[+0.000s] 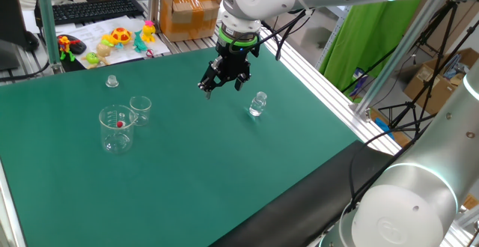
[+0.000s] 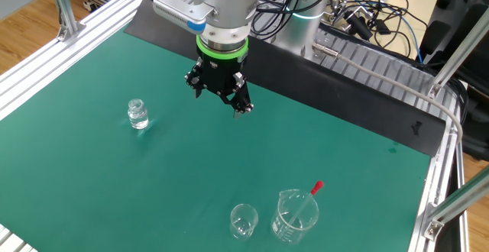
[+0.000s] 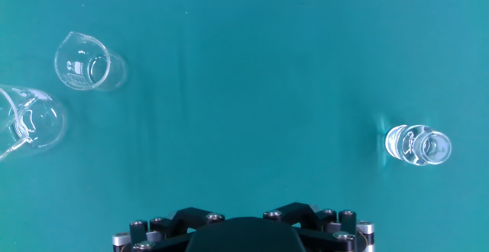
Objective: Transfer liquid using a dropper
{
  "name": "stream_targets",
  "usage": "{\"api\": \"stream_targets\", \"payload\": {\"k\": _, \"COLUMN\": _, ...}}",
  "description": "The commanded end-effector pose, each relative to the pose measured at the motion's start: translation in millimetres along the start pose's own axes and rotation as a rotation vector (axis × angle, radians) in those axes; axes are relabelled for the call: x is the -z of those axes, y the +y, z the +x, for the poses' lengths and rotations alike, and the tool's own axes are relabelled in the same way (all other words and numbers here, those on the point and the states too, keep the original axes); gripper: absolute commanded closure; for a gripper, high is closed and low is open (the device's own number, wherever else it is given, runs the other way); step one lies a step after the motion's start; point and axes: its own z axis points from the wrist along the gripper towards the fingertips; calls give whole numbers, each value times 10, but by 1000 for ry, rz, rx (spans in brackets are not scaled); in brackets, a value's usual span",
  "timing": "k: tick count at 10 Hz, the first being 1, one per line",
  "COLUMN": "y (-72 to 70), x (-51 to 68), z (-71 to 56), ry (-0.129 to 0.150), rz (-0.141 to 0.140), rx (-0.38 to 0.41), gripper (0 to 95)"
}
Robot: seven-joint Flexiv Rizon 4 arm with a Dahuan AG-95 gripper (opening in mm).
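Dropper [image 2: 310,194]: leans in the larger beaker [image 2: 294,215], red end up for grasping. Gripper [image 2: 220,95]: spread wide, empty, hovering mid-mat.

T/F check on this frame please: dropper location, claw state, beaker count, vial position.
1. The dropper lies flat on the mat. False: it leans inside the larger beaker, red end up past the rim.
2. The claw is open and holds nothing. True.
3. Two beakers stand side by side, the smaller beaker beside the larger. True.
4. The vial stands between the two beakers. False: it stands alone, on the far side of the claw from them.
5. The claw is touching the vial. False: it hangs above the green mat, apart from it.
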Motion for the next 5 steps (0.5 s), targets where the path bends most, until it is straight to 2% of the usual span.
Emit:
{"api": "stream_targets", "payload": {"k": 1, "y": 1, "x": -6, "z": -2, "ry": -26, "rz": -159, "rx": -250, "gripper": 0}}
{"api": "stream_targets", "payload": {"k": 2, "y": 16, "x": -30, "z": 15, "ry": -36, "rz": -157, "rx": -250, "gripper": 950}}
{"api": "stream_targets", "payload": {"k": 3, "y": 54, "x": -84, "z": 72, "ry": -44, "rz": -143, "rx": -247, "gripper": 950}}
{"api": "stream_targets", "payload": {"k": 4, "y": 94, "x": -145, "z": 138, "ry": -52, "rz": -103, "rx": -244, "gripper": 950}}
{"api": "stream_targets", "payload": {"k": 5, "y": 117, "x": -184, "z": 176, "ry": -53, "rz": -52, "rx": -231, "gripper": 950}}
